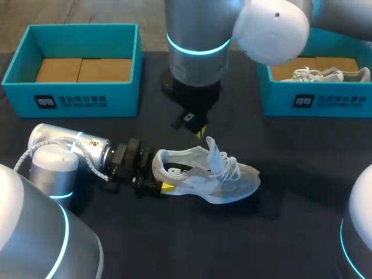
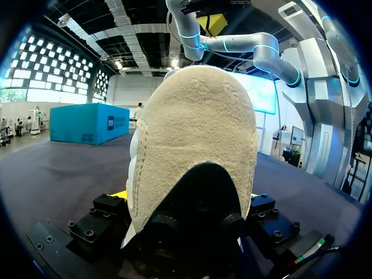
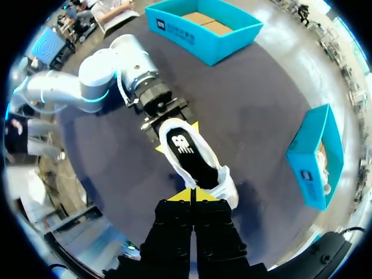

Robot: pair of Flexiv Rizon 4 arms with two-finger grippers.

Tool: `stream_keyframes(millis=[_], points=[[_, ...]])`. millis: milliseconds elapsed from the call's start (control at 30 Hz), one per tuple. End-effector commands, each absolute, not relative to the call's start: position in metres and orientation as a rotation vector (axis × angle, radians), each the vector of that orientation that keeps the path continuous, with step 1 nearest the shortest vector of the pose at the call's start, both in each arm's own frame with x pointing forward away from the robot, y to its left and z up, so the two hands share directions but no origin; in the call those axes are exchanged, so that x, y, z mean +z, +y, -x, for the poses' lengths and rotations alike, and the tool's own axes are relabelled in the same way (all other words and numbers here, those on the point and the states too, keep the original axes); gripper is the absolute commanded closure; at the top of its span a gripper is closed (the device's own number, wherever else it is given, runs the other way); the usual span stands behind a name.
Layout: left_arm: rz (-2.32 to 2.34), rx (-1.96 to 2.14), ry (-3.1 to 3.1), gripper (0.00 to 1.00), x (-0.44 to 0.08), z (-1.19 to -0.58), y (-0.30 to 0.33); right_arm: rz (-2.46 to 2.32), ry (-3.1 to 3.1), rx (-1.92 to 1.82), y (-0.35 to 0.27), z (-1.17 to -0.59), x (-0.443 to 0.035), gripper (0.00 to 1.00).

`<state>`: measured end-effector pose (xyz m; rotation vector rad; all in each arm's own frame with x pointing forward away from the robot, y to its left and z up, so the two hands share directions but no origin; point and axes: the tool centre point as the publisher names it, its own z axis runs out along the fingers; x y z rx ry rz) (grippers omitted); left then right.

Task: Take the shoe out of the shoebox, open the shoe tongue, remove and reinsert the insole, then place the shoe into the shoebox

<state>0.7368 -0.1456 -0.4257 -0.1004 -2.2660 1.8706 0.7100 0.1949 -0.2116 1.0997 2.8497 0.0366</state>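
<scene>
Silver arms (image 1: 64,148) w/ cyan light rings (image 1: 197,47), black wrists (image 1: 125,160), yellow-tipped jaws.

Left wrist view: the shoe (image 2: 195,157) heel fills the space between the left tool (image 2: 186,229) fingers. It hides the tips except for a yellow sliver, plus all of the shoe ahead of the heel. Head view: most of the right tool (image 1: 199,130) shows below the right arm. The right shoebox (image 1: 325,102) is cut off by that arm and the edge. Right wrist view: the shoe's toe is hidden under the right tool.
</scene>
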Motion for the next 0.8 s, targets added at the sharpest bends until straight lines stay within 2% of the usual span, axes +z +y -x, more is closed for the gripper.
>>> stream_keyframes(millis=[33, 367, 633, 800], points=[[0.099, 1.872, -2.267, 1.0, -0.426, -0.737, -0.145, -0.888, 2.898, -0.057, 0.21, -0.716, -0.227, 1.0], [0.099, 1.872, -2.267, 1.0, -0.426, -0.737, -0.145, -0.437, 3.027, 0.054, 0.222, -0.727, -0.258, 1.0], [0.099, 1.872, -2.267, 1.0, -0.426, -0.737, -0.145, -0.334, 3.038, 0.107, 0.228, -0.727, -0.294, 1.0], [0.099, 1.872, -2.267, 1.0, -0.426, -0.737, -0.145, -0.334, 3.038, 0.107, 0.228, -0.727, -0.294, 1.0]])
